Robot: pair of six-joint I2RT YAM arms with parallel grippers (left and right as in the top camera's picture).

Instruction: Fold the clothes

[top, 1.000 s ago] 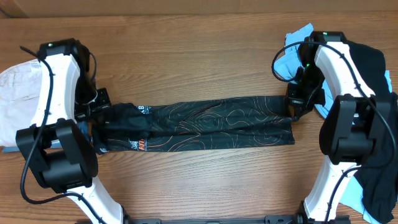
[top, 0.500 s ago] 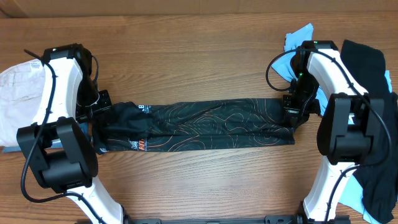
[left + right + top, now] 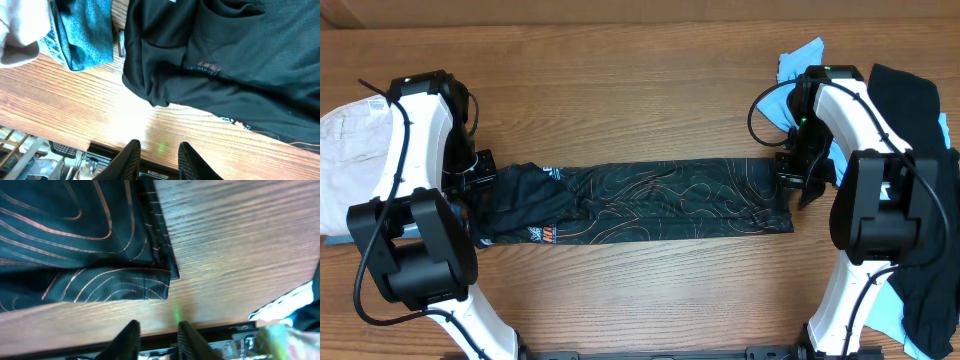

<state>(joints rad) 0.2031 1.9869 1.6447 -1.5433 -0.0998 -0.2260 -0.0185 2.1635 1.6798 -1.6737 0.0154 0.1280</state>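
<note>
Black jersey (image 3: pixel 650 200) lies folded into a long, orange-lined strip.

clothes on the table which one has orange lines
The black jersey in a long strip across the middle; the white garment, light blue shirt and plain black garment at the sides show none.

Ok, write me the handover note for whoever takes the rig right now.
Grippers: the left gripper is open and empty, over bare wood just off the bunched left end of the jersey. The right gripper is open and empty, just off its right end.
Where: the jersey lies on the table as a long narrow strip between the arms.
Done: it looks folded lengthwise.
Left: probably smooth the left end, then fold the strip end to end.
</note>
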